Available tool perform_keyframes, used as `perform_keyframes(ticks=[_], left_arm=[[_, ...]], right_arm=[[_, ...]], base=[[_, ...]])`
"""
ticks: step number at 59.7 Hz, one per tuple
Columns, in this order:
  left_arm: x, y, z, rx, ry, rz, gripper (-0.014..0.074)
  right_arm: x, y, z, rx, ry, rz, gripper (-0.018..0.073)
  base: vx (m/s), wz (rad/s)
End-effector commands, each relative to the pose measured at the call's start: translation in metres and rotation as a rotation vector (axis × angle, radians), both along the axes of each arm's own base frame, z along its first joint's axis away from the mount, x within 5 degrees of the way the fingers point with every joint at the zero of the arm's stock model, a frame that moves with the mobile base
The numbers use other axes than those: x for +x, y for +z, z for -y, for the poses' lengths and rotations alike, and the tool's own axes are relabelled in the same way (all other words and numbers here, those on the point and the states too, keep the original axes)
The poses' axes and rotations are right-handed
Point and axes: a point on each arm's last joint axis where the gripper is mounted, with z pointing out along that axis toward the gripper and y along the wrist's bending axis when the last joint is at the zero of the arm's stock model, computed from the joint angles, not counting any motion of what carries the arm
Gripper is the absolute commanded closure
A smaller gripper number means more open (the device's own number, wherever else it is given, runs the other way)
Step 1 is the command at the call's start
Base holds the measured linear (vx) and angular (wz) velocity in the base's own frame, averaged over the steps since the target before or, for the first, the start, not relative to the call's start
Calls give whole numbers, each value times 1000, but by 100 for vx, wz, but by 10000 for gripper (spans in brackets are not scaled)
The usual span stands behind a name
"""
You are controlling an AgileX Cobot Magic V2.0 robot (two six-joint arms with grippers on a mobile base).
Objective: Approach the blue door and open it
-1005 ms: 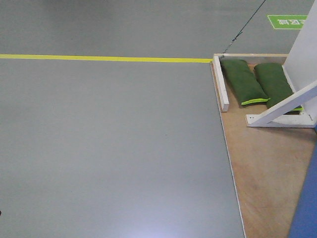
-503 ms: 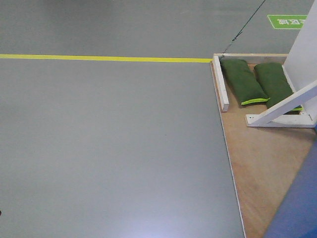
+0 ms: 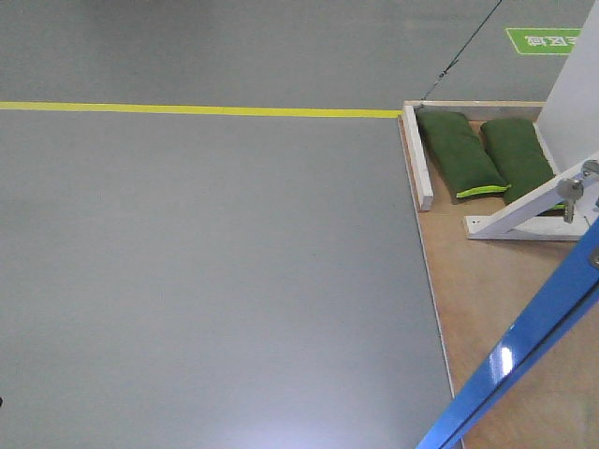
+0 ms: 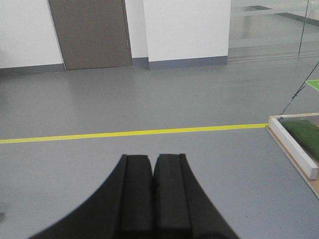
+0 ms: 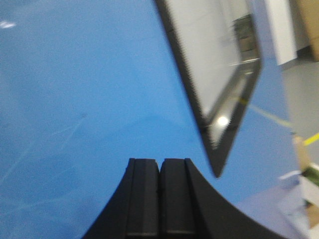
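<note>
Left hand (image 4: 152,172) points forward, fingers pressed together, holding nothing; right hand (image 5: 160,174) likewise has fingers closed together, empty

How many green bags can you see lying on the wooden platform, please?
2. The left bag lies along the white bar on the wooden platform; the right bag lies beside it, its end tucked behind the white brace. Others may be hidden out of frame.

In your front view, the blue door (image 3: 538,318) stood nearly edge-on, a glossy bright-blue band slanting across the lower right corner, with silver lock fittings (image 3: 573,190) near its upper end. From your right wrist, its flat blue panel (image 5: 75,99) filled the view and carried a dark-framed glass pane (image 5: 224,64).
</note>
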Motion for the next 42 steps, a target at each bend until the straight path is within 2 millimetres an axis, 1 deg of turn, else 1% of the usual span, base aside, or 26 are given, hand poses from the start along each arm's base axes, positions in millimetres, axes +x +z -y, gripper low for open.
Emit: perform_keyframes(ticks=[1, 16, 42], left_arm=[[0, 6, 0, -4, -7, 92, 526], [0, 6, 0, -4, -7, 92, 526], [0, 6, 0, -4, -7, 92, 526]], right_arm=[[2, 15, -15, -41, 48, 97, 567], [34, 8, -37, -17, 197, 91, 567], [76, -7, -85, 20, 426, 50, 567]], base=[[0, 0], [0, 0], [0, 0]])
